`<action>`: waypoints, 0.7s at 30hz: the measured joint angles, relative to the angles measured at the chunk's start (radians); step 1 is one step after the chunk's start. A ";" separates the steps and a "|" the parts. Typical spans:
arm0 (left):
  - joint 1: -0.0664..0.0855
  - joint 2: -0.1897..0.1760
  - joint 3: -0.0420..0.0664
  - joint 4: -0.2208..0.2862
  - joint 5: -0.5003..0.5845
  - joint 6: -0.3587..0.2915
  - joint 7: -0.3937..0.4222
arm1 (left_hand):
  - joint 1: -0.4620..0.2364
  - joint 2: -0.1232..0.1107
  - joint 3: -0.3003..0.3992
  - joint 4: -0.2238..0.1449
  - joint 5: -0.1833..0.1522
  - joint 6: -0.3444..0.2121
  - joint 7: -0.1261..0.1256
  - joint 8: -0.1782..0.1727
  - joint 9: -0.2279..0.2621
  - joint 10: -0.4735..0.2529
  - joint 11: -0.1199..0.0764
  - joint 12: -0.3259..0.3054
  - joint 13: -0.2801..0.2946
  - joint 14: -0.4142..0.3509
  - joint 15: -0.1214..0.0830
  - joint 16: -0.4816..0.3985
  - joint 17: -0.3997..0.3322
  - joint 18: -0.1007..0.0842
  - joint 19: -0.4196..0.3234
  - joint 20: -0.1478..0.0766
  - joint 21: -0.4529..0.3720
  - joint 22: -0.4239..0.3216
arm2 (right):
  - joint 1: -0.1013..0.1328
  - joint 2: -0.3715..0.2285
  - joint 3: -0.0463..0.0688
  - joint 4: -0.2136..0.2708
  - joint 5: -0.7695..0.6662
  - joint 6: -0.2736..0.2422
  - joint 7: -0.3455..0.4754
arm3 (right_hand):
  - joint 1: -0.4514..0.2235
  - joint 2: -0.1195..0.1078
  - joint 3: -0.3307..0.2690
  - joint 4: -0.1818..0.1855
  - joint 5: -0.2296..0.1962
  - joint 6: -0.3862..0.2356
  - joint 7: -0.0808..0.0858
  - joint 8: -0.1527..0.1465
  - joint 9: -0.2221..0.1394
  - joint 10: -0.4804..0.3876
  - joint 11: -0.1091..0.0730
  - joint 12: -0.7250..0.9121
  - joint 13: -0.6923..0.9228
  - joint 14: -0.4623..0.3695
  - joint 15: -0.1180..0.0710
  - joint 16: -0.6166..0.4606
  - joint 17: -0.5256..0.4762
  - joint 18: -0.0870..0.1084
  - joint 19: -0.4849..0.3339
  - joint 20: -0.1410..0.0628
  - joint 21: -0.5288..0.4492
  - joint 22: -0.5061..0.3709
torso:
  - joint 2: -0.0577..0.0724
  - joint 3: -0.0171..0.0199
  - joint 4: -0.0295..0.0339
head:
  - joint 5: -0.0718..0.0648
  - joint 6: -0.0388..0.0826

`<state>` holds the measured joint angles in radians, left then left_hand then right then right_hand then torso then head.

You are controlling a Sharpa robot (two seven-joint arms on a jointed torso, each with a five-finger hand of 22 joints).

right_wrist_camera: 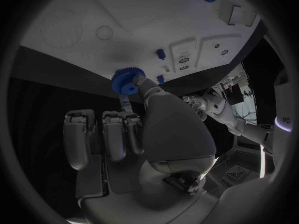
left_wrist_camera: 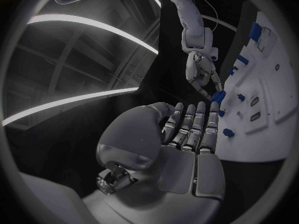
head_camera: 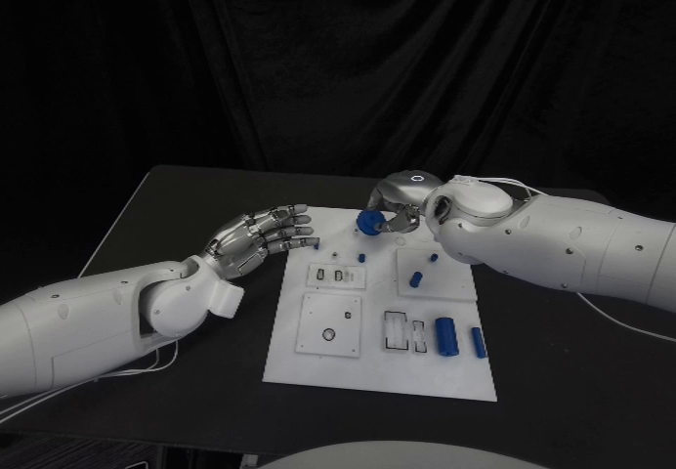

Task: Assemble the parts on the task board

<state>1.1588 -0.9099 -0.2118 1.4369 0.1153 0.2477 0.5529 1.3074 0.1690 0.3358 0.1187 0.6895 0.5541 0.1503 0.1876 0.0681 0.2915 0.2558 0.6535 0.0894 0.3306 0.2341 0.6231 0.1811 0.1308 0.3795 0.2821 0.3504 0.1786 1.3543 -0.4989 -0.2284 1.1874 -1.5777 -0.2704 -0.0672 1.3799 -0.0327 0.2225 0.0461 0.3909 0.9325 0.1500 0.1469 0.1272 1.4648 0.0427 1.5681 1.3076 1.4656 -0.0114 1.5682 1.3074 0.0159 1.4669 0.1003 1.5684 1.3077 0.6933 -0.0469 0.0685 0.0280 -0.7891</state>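
Observation:
The white task board [head_camera: 378, 376] lies in the middle of the black table. My right hand [head_camera: 401, 198] hovers over the board's far edge and pinches a blue gear [head_camera: 370, 223] between thumb and a finger; the gear [right_wrist_camera: 127, 80] shows toothed and round just past the right hand [right_wrist_camera: 152, 129]. My left hand [head_camera: 262, 239] is at the board's far left corner, fingers extended and apart, holding nothing. From the left wrist, the left hand [left_wrist_camera: 187, 134] points toward the right hand [left_wrist_camera: 202, 74] and the gear [left_wrist_camera: 218, 95].
On the board lie two blue cylinders [head_camera: 445, 335] [head_camera: 478, 341] near the right edge, and small blue pegs [head_camera: 417, 279] [head_camera: 362, 258] stand further back. Rectangular and round recesses [head_camera: 331, 334] mark the board's left and middle parts. Black table surrounds the board.

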 measured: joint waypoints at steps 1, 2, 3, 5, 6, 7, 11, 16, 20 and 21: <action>0.000 0.000 0.000 0.000 0.000 -0.001 0.000 | 0.000 0.000 0.000 0.000 0.000 0.000 0.000 0.000 0.000 0.000 0.000 0.000 0.000 0.000 0.000 0.000 0.000 0.000 0.000 0.000 0.000 0.000 | -0.003 0.008 0.000 -0.009 0.001 0.002 0.002 | 0.000 0.000 0.001 0.001 0.000 0.000 0.000 0.000 0.000 0.000 0.000 0.000 0.000 0.000 0.000 0.000 0.000 0.000 0.000 0.000 0.000 0.000 | 0.000 0.0002 0.0000 | 0.000 0.000; 0.000 0.000 0.000 0.001 0.000 -0.001 0.000 | 0.000 0.000 0.000 0.000 0.000 0.000 0.000 0.000 0.000 0.000 0.000 0.000 0.000 0.000 0.000 0.000 0.000 0.000 0.000 0.000 0.000 0.000 | -0.005 0.016 0.000 -0.019 0.001 0.004 0.003 | 0.000 0.000 0.001 0.001 0.000 -0.001 -0.001 0.000 0.000 0.000 0.000 0.000 0.000 0.000 0.000 0.000 0.000 0.000 0.000 0.000 0.000 0.000 | 0.000 0.0005 0.0001 | 0.000 -0.001; 0.000 0.000 0.000 0.001 0.000 -0.002 0.001 | 0.000 0.000 0.000 0.000 0.000 0.000 0.000 0.000 0.000 0.000 0.000 0.000 0.000 0.000 0.000 0.000 0.000 0.000 0.000 0.000 0.000 0.000 | -0.008 0.024 0.000 -0.029 0.001 0.007 0.005 | 0.000 0.000 0.001 0.001 0.000 -0.002 -0.002 0.000 0.000 0.000 0.000 0.000 0.000 0.000 0.000 0.000 0.000 0.000 0.000 0.000 0.000 0.000 | 0.000 0.0010 0.0002 | -0.001 -0.001; 0.000 0.001 0.000 0.001 0.000 -0.003 0.001 | 0.000 0.000 0.000 0.000 0.000 0.000 0.000 0.000 0.000 0.000 0.000 0.000 0.000 0.000 0.000 0.000 0.000 0.000 0.000 0.000 0.000 0.000 | -0.014 0.039 0.000 -0.051 0.002 0.013 0.008 | 0.000 0.000 0.001 0.001 0.000 -0.002 -0.002 0.000 0.000 0.000 0.000 0.000 0.000 0.000 0.000 0.000 0.000 0.000 0.000 0.000 0.000 0.000 | 0.000 0.0012 0.0015 | -0.003 -0.001; 0.000 0.001 0.000 0.001 0.000 -0.003 0.001 | 0.000 0.000 0.000 0.000 0.000 0.000 0.000 0.000 0.000 0.000 0.000 0.000 0.000 0.000 0.000 0.000 0.000 0.000 0.000 0.000 0.000 0.000 | -0.017 0.045 0.000 -0.059 0.002 0.016 0.009 | 0.000 0.000 0.001 0.001 0.000 -0.002 -0.002 0.000 0.000 0.000 0.000 0.000 0.000 0.000 0.000 0.000 0.000 0.000 0.000 0.000 0.000 0.000 | 0.000 0.0014 0.0021 | -0.003 -0.001; 0.000 0.002 0.000 0.001 0.000 -0.004 0.002 | 0.000 0.000 0.000 0.000 0.000 0.000 0.000 0.000 0.000 0.000 0.000 0.000 0.000 0.000 0.000 0.000 0.000 0.000 0.000 0.000 0.000 0.000 | -0.020 0.052 0.000 -0.068 0.003 0.019 0.010 | 0.000 0.000 0.001 0.001 0.000 -0.002 -0.002 0.000 0.000 0.000 0.000 0.000 0.000 0.000 0.000 0.000 0.000 0.000 0.000 0.000 0.000 0.000 | 0.001 0.0014 0.0028 | -0.004 -0.002; 0.000 0.005 0.000 0.001 0.000 -0.004 0.002 | 0.000 0.000 0.000 0.000 0.000 0.000 0.000 0.000 0.000 0.000 0.000 0.000 0.000 0.000 0.000 0.000 0.000 0.000 0.000 0.000 0.000 0.000 | -0.027 0.070 0.000 -0.088 0.004 0.030 0.016 | 0.000 0.000 0.001 0.001 0.000 -0.005 -0.005 0.006 0.000 0.000 0.000 0.000 0.000 0.000 0.000 0.000 0.000 0.000 0.000 0.000 0.000 0.000 | 0.001 0.0015 0.0042 | -0.006 -0.002; 0.000 0.006 0.000 0.000 0.000 -0.004 0.002 | 0.000 0.000 0.000 0.000 0.000 0.000 0.000 0.000 0.000 0.000 0.000 0.000 0.000 0.000 0.000 0.000 0.000 0.000 0.000 0.000 0.000 0.000 | -0.032 0.080 0.001 -0.103 0.005 0.036 0.021 | 0.000 -0.001 0.003 0.003 -0.009 -0.011 -0.011 0.011 0.000 0.000 0.000 0.000 0.000 0.000 0.000 0.000 0.000 0.000 0.000 0.000 0.000 0.000 | 0.001 0.0012 0.0038 | -0.005 -0.004; 0.000 0.006 0.000 0.001 0.000 -0.004 0.002 | 0.000 0.000 0.003 -0.003 0.000 0.000 0.000 0.000 0.000 0.000 0.000 0.004 0.000 0.000 0.000 0.000 0.000 0.000 0.000 0.000 0.000 0.000 | -0.033 0.088 0.003 -0.117 0.005 0.039 0.023 | -0.005 -0.006 0.006 0.006 -0.024 -0.016 -0.016 0.031 0.000 0.000 0.011 0.000 0.000 0.002 0.004 0.000 0.000 0.000 0.000 0.000 -0.008 0.000 | 0.001 0.0005 0.0029 | -0.004 -0.005; 0.000 0.006 0.000 0.001 0.000 -0.004 0.002 | 0.000 0.000 0.003 -0.003 0.000 0.000 0.000 0.000 0.000 0.000 0.000 0.004 0.000 0.000 0.000 0.000 0.000 0.000 0.000 0.000 0.000 0.000 | -0.033 0.090 0.003 -0.121 0.005 0.039 0.024 | -0.005 -0.006 0.009 0.009 -0.025 -0.018 -0.018 0.032 0.000 0.002 0.013 0.000 0.000 0.000 0.008 0.000 0.000 0.000 -0.001 0.001 -0.010 0.000 | 0.001 0.0005 0.0025 | -0.004 -0.005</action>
<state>1.1588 -0.9038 -0.2118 1.4380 0.1153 0.2434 0.5546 1.3074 0.1690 0.3386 0.1159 0.6894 0.5540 0.1502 0.1876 0.0679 0.2915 0.2558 0.6573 0.0891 0.3306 0.2341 0.6231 0.1811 0.1309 0.3796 0.2822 0.3504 0.1785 1.3213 -0.4085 -0.2256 1.0666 -1.5726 -0.2309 -0.0434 1.3750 -0.0386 0.2319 0.0555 0.3661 0.9145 0.1323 0.1790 0.1273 1.4664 0.0556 1.5681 1.3074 1.4651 -0.0034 1.5682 1.3074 0.0160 1.4655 0.1018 1.5585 1.3074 0.6943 -0.0464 0.0710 0.0242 -0.7936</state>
